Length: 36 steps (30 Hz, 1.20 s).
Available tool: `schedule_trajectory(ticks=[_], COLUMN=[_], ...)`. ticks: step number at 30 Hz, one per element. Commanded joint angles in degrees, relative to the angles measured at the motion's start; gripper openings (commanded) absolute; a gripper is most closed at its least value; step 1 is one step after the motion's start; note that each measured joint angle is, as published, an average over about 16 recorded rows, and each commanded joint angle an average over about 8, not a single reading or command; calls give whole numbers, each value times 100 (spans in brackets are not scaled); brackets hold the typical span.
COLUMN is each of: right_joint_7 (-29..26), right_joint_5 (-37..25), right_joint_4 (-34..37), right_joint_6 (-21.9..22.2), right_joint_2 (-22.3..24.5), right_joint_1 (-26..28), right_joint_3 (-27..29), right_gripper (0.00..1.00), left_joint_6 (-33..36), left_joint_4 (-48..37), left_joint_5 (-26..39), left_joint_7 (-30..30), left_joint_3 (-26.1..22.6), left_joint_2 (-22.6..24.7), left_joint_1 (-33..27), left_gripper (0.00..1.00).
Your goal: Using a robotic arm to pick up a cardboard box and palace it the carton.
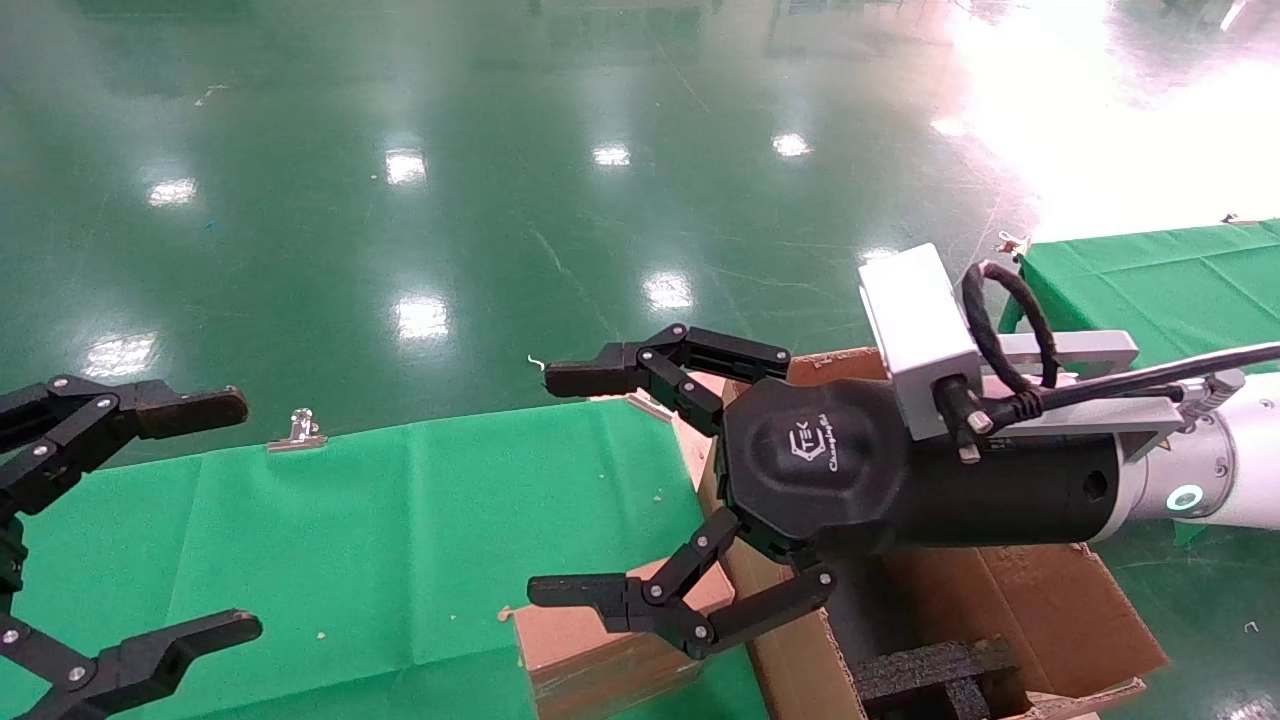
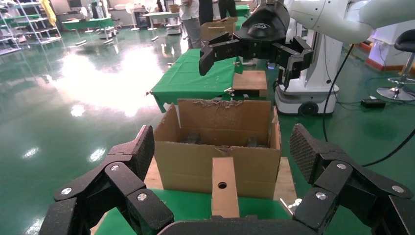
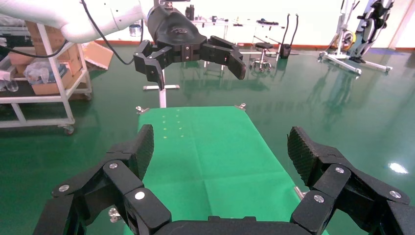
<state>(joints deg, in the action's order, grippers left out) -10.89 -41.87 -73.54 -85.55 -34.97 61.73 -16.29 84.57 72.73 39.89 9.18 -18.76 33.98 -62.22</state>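
The small brown cardboard box (image 1: 585, 645) lies on the green table, right beside the carton. In the left wrist view it shows as a narrow face with a round hole (image 2: 224, 193). The large carton (image 1: 1040, 600) stands to the right with ragged flaps and black foam (image 1: 930, 672) inside; it also shows in the left wrist view (image 2: 195, 161). My right gripper (image 1: 560, 485), on the white arm, hangs open and empty above the box. It also shows in the left wrist view (image 2: 252, 46). My left gripper (image 1: 215, 520) is open and empty at the table's left end.
The green cloth table (image 1: 350, 520) has a metal clip (image 1: 298, 430) on its far edge. A second green table (image 1: 1150, 280) stands at the right. Glossy green floor lies beyond. A white machine base (image 2: 313, 93) stands behind the carton.
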Motion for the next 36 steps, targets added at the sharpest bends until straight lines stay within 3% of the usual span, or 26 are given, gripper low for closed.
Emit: schedule_trajectory(ticks=[1,14,22,30,36], right_joint_7=[0,0,0,8,-22], right_joint_5=[0,0,0,-104,-864], right_joint_4=[0,0,0,-2,-14], right_joint_6=[0,0,0,-17,-210], right_joint_2=[0,0,0,0,-86], right_joint_1=[0,0,0,38,489], right_joint_3=[0,0,0,-41,-409], right_gripper=[100,100,100,100,100], left_joint_6=[0,0,0,0,1], left_joint_4=[0,0,0,-1,-1], left_joint_5=[0,0,0,0,0], left_joint_7=[0,0,0,0,-1], left_joint_3=[0,0,0,0,-1], left_joint_2=[0,0,0,0,0], left_joint_1=[0,0,0,0,-1], left_gripper=[100,100,3,0,0])
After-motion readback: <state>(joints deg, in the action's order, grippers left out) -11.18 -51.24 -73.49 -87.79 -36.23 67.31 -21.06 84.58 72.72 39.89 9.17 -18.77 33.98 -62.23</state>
